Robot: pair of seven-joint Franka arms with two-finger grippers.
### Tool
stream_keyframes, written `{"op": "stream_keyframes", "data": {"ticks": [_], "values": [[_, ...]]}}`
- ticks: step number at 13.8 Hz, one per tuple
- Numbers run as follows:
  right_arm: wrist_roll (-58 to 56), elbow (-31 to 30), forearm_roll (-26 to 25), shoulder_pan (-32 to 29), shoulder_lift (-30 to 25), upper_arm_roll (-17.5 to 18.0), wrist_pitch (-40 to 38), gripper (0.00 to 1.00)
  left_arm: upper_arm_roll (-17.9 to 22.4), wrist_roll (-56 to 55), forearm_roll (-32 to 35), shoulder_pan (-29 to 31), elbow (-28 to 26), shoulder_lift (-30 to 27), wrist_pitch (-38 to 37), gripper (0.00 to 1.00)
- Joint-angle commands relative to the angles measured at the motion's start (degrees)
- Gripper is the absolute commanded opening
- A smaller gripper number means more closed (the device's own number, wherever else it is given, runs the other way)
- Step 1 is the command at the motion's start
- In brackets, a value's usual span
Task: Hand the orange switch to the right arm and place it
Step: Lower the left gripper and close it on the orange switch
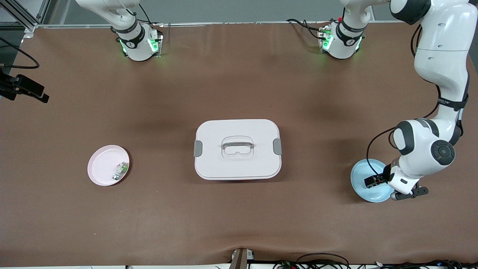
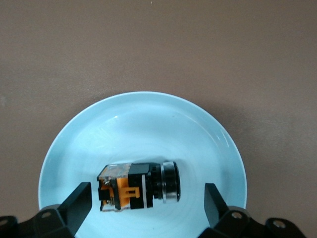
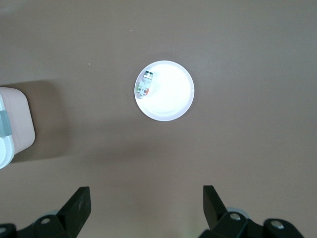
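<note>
The orange switch (image 1: 373,181) (image 2: 138,186) lies on its side on a light blue plate (image 1: 361,172) (image 2: 148,124) at the left arm's end of the table. Its body is black with orange and white marks. My left gripper (image 1: 378,181) (image 2: 147,199) is down at the plate and open. One finger stands on each side of the switch, and neither touches it. My right gripper (image 3: 146,198) is open and empty, high over bare table near a pink plate (image 3: 171,99). The front view shows only the base, lower links and gripper of the right arm (image 1: 130,30).
A pink plate (image 1: 102,160) holding a small white-and-green part (image 1: 120,170) (image 3: 145,84) sits toward the right arm's end. A white lidded box (image 1: 237,149) (image 3: 12,124) with a handle stands mid-table. My right gripper (image 1: 24,87) juts in at the front view's left edge.
</note>
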Motion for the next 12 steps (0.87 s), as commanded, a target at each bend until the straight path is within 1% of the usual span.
{"op": "stream_keyframes", "data": {"ticks": [1, 3, 9, 12], "values": [[-0.3, -1.0, -0.4, -0.4, -1.1, 0.3, 0.5, 1.00, -0.1, 0.1, 1.0, 0.0, 0.9, 1.2, 1.6, 1.00], [-0.3, -1.0, -0.3, -0.4, -1.1, 0.3, 0.4, 1.00, -0.1, 0.0, 1.0, 0.0, 0.9, 2.3, 3.1, 1.00], [-0.2, -1.0, -0.3, -0.4, -1.1, 0.2, 0.4, 1.00, -0.1, 0.1, 1.4, 0.4, 0.8, 2.6, 3.1, 1.00], [-0.3, -0.9, -0.3, -0.5, -1.1, 0.2, 0.3, 1.00, -0.1, 0.0, 1.4, 0.4, 0.7, 2.6, 3.0, 0.71]]}}
